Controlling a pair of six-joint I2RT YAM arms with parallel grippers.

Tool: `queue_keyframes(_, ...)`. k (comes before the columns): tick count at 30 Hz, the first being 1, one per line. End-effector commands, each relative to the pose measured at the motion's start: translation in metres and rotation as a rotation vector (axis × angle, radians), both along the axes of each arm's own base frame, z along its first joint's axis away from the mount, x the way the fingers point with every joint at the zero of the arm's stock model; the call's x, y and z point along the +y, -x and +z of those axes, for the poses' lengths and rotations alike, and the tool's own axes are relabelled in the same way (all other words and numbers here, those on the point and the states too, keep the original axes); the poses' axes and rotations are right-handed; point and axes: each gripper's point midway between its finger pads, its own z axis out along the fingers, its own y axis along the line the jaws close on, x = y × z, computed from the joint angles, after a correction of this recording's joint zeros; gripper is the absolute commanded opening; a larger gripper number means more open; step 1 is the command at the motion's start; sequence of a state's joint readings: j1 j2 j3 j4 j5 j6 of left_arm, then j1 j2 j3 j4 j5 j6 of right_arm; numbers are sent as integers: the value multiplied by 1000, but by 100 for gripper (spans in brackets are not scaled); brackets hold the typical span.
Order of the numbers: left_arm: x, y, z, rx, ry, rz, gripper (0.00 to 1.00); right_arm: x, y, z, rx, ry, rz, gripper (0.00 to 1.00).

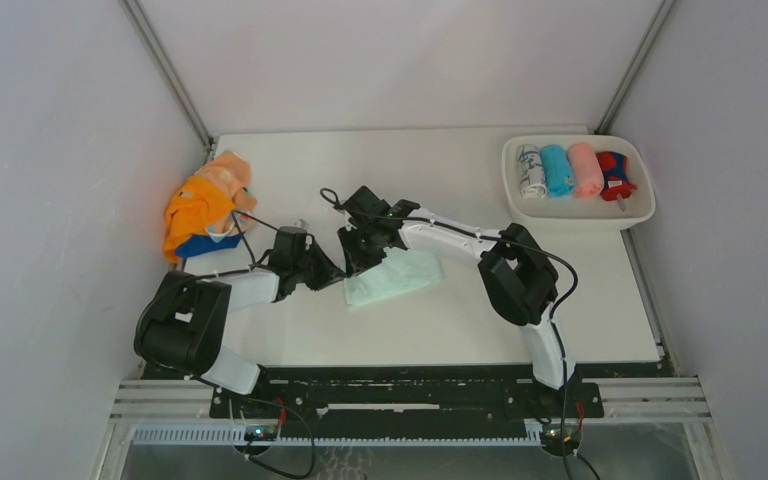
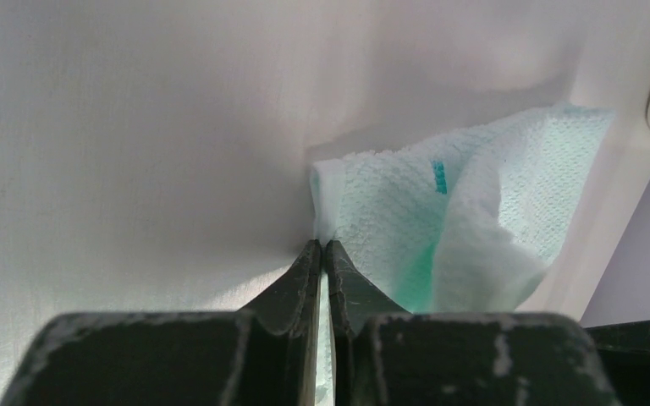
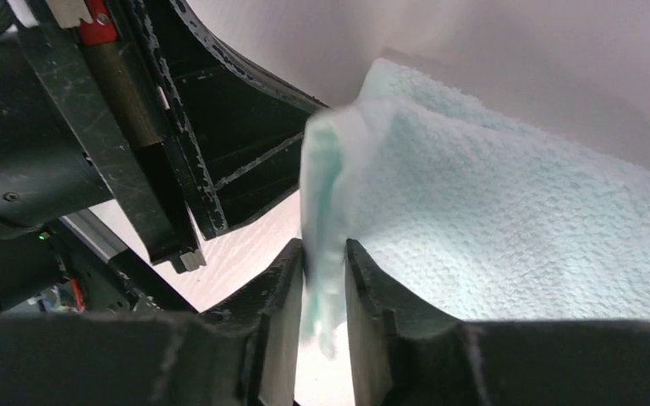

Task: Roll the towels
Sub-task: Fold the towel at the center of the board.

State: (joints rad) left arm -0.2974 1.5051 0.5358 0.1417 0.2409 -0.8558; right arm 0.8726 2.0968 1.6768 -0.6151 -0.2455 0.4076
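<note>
The mint towel is lying partly folded at the middle of the worktop. The left pincer is pinching its corner tight. The right pincer is standing narrow around a raised fold, and I cannot tell whether it is gripping.

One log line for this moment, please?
left gripper: shut on mint towel corner | right gripper: towel edge between jaws, grip unclear

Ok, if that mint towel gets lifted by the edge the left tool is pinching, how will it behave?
Probably floppy: the mint towel folds and droops right beside the left tool. Likely light, since a thin pinch on its edge seems enough to hold it. Its nubby woven texture suggests it should not slip out easily.
</note>
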Motion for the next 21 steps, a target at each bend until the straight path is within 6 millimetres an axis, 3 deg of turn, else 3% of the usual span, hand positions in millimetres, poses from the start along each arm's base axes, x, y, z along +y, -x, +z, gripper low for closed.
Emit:
queue_keyframes(1,3,8,-5,13,-18,13,11,16,-6,13,-1,-79,-20,27)
queue_keyframes(5,8,9,-5,20,-32,38,16,17,-5,15,6,-98,-22,31)
queue_keyframes(9,22,12,-5,30,-87,86,22,12,-7,35,-37,-137,-28,33)
queue_keyframes(14,50,16,4,23,-165,160,36,-19,-11,50,-86,-196,-67,35)
queue_keyframes(18,67,16,30,-42,-223,200,47,-47,-15,58,-97,-304,-104,38)
queue_keyframes(21,60,15,56,-107,-216,174,52,-66,-12,52,-65,-395,-123,39)
